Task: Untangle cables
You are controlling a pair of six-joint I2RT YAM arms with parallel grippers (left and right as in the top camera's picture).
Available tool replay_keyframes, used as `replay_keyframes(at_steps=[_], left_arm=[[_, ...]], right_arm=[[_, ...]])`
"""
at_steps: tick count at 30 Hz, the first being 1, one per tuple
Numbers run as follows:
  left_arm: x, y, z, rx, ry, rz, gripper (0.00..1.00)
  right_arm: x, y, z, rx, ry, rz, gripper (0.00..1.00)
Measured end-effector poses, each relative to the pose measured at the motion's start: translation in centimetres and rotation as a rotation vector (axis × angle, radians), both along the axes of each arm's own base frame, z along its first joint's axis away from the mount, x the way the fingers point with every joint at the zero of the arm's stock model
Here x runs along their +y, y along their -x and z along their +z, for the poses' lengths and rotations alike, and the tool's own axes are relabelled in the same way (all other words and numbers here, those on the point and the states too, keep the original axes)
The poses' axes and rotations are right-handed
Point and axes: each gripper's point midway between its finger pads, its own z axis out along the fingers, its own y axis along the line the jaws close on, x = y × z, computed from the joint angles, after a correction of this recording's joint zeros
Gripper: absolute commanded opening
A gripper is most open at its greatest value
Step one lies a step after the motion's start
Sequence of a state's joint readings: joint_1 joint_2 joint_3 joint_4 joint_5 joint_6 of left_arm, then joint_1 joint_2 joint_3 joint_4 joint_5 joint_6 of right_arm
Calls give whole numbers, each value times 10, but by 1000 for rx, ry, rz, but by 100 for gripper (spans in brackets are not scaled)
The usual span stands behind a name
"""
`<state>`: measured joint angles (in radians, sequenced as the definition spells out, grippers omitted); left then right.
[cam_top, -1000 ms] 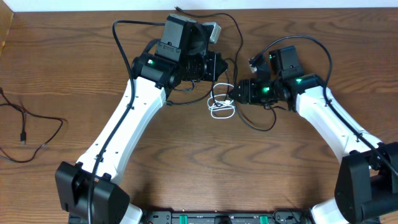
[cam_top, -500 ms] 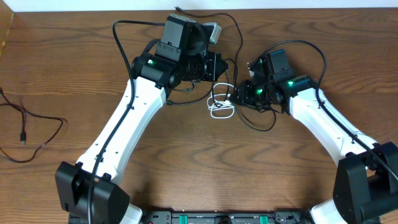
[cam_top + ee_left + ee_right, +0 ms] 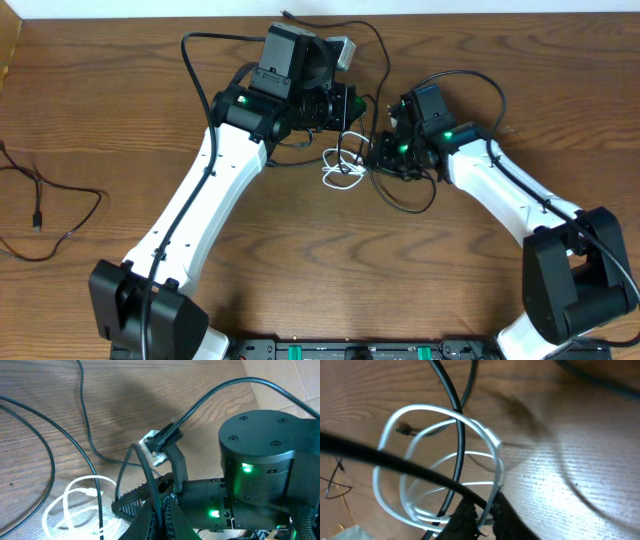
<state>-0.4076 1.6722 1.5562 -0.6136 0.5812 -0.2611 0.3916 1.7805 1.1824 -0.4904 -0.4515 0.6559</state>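
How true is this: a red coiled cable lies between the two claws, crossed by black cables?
The coiled cable is white, not red, per the right wrist view. It lies between the left claw and right claw, crossed by black cables.

Table (image 3: 330, 262) matt grained wood; white cable (image 3: 422, 408) glossy plastic.

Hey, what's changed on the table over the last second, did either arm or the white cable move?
The right claw swung left toward the left claw, dragging the white cable coil it grips left too. The left claw, closed on a black cable, and the loose cable at the table's left edge stayed put.
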Motion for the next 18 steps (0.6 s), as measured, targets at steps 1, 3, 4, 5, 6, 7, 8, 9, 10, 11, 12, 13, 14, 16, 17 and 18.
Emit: replay_keyframes(at_steps=[1,3,4,5,6,7,8,9,10,11,12,13,14,16,17,18], left_arm=[[1,-1,0,-2,-4,4,8],[2,-1,-1,-1,-10,9,8],[2,-1,-2,-1,-15,13,8],[3,-2,-2,-1,-19,17,8],[4,-2,-3,-2,-25,22,8],[6,-3,-4,-2,-34,29,8],[8,-4,-6,-2,-45,39,8],[10,-5,-7,-4,-57,50,8],[13,-7,-9,-5,-74,65,8],[17,-8,-12,-6,-97,84,8],[21,-9,-15,-5,-117,99,8],[26,-12,-18,-7,-146,124,8],[32,-14,-21,-6,-176,152,8],[43,-17,-26,-5,-227,204,8],[50,-19,-30,-3,-257,237,8],[56,-21,-32,-2,-283,262,8]], right_arm=[[0,0,0,-1,0,-2,1],[0,-1,0,1,-1,-6,1],[-1,-1,0,1,-2,-7,1],[-1,-1,0,1,-2,-7,1],[-2,-1,0,1,-2,-7,1],[-3,-2,1,0,-5,-6,1],[-5,-3,1,-3,-7,-5,1],[-7,-4,1,-3,-8,-6,1],[-9,-5,1,-2,-9,-6,1],[-13,-6,1,-2,-9,-7,1],[-16,-6,1,-2,-9,-8,1],[-20,-7,2,-6,-8,-10,1],[-24,-9,5,-16,-8,-9,1],[-31,-12,14,-45,-19,-5,1],[-36,-14,22,-66,-23,-6,1],[-41,-15,29,-83,-27,-8,1]])
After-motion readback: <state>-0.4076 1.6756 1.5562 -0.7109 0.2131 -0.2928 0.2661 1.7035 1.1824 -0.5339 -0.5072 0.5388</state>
